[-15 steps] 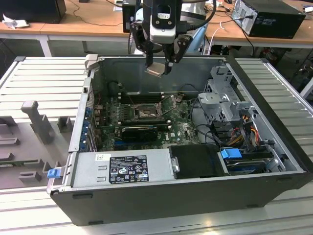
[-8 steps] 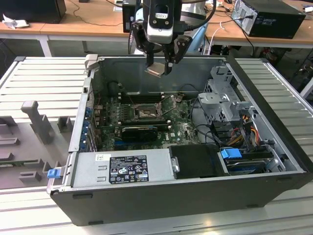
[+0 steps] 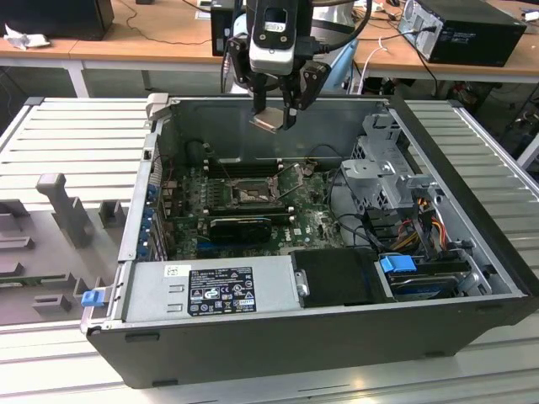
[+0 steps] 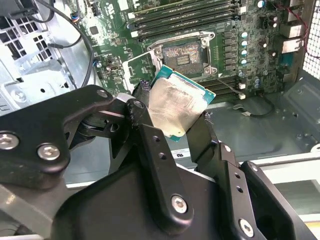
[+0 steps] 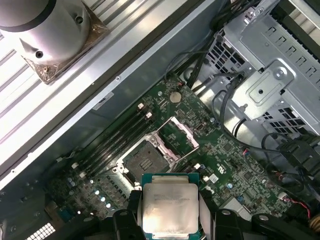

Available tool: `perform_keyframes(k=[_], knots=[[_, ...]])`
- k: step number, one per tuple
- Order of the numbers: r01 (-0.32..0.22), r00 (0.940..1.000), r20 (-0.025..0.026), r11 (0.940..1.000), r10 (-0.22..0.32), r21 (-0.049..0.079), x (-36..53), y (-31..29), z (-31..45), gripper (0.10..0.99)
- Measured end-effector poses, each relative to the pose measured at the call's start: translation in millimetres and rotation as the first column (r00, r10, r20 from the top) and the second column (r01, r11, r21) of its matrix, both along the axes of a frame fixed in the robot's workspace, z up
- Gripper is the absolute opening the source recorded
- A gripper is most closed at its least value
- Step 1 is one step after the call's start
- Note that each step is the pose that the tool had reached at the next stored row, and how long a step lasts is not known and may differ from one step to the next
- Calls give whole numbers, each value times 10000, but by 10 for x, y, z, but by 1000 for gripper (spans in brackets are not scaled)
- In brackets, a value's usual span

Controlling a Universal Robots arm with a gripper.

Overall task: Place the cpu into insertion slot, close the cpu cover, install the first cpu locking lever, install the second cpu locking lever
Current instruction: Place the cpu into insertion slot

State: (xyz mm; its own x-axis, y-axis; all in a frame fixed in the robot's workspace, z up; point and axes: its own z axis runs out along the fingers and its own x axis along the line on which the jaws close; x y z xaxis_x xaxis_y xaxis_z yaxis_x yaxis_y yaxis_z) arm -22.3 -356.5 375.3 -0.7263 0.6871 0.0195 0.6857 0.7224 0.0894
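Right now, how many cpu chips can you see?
1: the cpu is held by the gripper above the computer case; the insertion slot is empty. None seems hidden.

cpu (image 5: 169,210) running off picture edge in first wrist view. fingers (image 4: 155,150) covering one cpu corner in second wrist view. insertion slot (image 3: 250,195) pins showing too small to tell in exterior view; arm (image 3: 271,38) getting cropped there.

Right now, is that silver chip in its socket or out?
Out. The fingers hold the cpu above the board; the insertion slot lies bare.
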Motion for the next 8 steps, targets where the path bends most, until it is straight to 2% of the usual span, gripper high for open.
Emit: perform_keyframes(k=[3, 8], knots=[[443, 9990, -1, 9990, -443, 0, -1, 0, 0, 541], [515, 9987, 0, 9987, -515, -1, -4, 0, 0, 541]])
